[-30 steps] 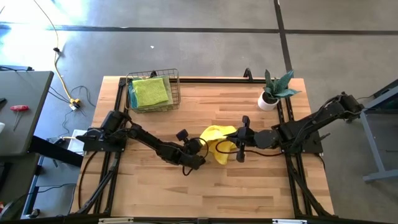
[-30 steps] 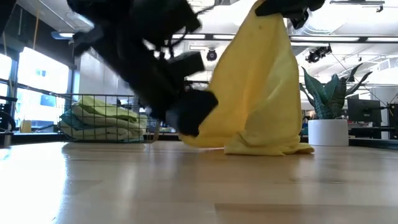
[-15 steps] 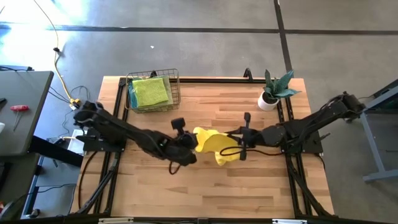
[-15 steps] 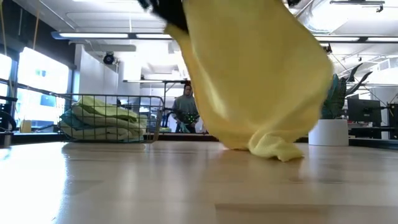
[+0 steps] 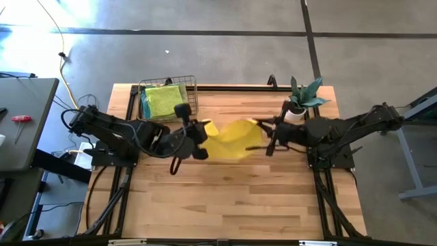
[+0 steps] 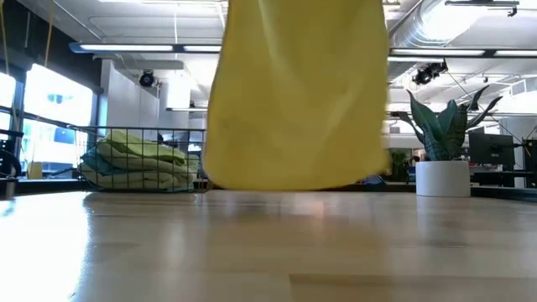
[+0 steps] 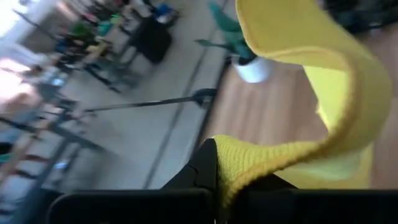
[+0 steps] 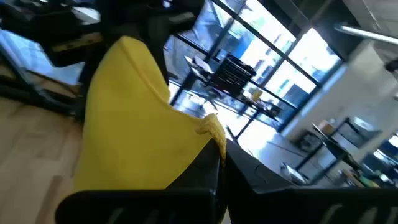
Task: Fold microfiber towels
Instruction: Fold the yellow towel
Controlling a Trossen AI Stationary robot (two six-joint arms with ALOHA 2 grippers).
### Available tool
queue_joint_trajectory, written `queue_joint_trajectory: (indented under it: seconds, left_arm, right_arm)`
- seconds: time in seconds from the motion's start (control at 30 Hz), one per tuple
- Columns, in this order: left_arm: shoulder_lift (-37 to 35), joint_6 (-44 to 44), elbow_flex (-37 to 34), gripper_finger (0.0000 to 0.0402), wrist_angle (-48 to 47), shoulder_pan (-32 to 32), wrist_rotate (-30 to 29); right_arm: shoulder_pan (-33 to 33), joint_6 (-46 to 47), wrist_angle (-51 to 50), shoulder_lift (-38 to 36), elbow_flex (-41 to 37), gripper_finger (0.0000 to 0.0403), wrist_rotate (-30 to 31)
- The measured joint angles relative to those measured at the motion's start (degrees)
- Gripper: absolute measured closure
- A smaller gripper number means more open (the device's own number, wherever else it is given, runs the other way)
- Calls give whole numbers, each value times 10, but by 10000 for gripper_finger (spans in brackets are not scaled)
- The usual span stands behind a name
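From above, the yellow towel (image 5: 232,139) hangs stretched over the wooden surface (image 5: 225,198), the left gripper (image 5: 203,128) clamped on one corner and the right gripper (image 5: 263,127) pinching the other, with folded towels (image 5: 164,101) lying in the wire basket (image 5: 192,92) and a potted plant (image 5: 300,100) at the far right corner. Down low, the cloth dangles clear of the surface, its bottom hem just above the wood. Both wrist views show closed fingers (image 7: 204,169) biting the yellow edge, and no writing is readable anywhere.

A grey concrete floor (image 5: 225,55) surrounded the wooden table (image 5: 225,198). Left of the table stood a dark desk (image 5: 24,123). Behind the table, tall windows (image 6: 42,117) glowed, and ceiling light strips (image 6: 126,49) ran overhead.
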Motion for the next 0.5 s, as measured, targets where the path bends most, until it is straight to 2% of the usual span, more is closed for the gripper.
queue_joint_trajectory:
  seconds: [0.2,0.33,0.5]
  left_arm:
    - [-2,48,20,401,-5,19,-92]
    - [-1,49,21,401,-12,36,-86]
    - [-1,-11,21,401,-68,58,-50]
  right_arm:
    - [-50,53,-85,3,54,403,24]
    - [-90,76,-102,3,49,403,23]
    - [-137,103,-124,4,45,403,23]
